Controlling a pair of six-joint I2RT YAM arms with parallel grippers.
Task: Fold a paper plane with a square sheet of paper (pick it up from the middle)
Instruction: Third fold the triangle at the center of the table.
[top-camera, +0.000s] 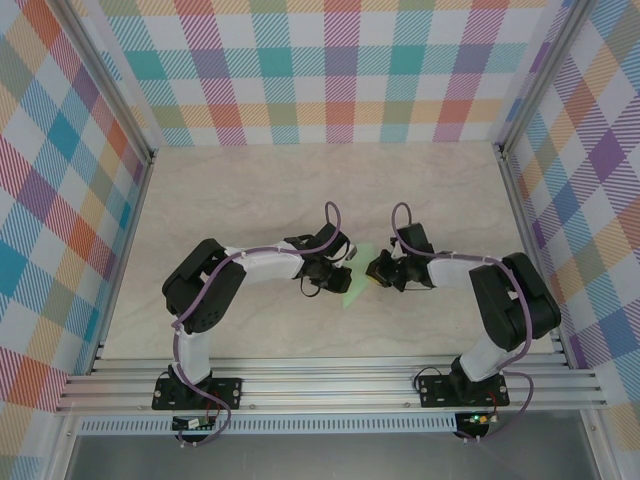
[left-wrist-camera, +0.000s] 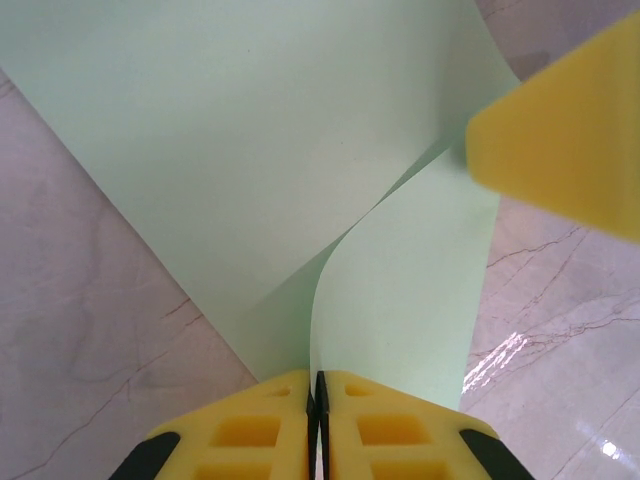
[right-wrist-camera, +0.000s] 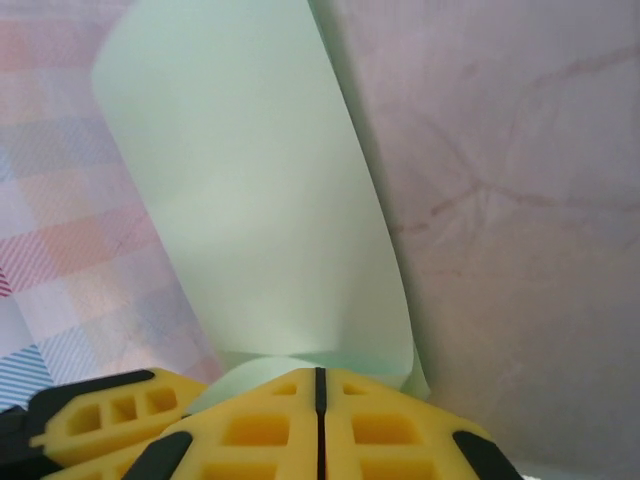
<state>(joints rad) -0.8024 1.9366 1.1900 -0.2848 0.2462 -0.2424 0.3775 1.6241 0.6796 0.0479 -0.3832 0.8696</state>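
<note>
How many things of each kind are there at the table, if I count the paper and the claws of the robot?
Pale green paper sheet: 1
Claws: 2 (left claw, right claw, both shut on the paper sheet)
Total: 3

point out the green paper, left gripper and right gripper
green paper (left-wrist-camera: 250, 150), left wrist view, upper face
left gripper (left-wrist-camera: 316, 382), left wrist view, seam between shut fingertips
right gripper (right-wrist-camera: 320, 378), right wrist view, seam between shut fingertips
</note>
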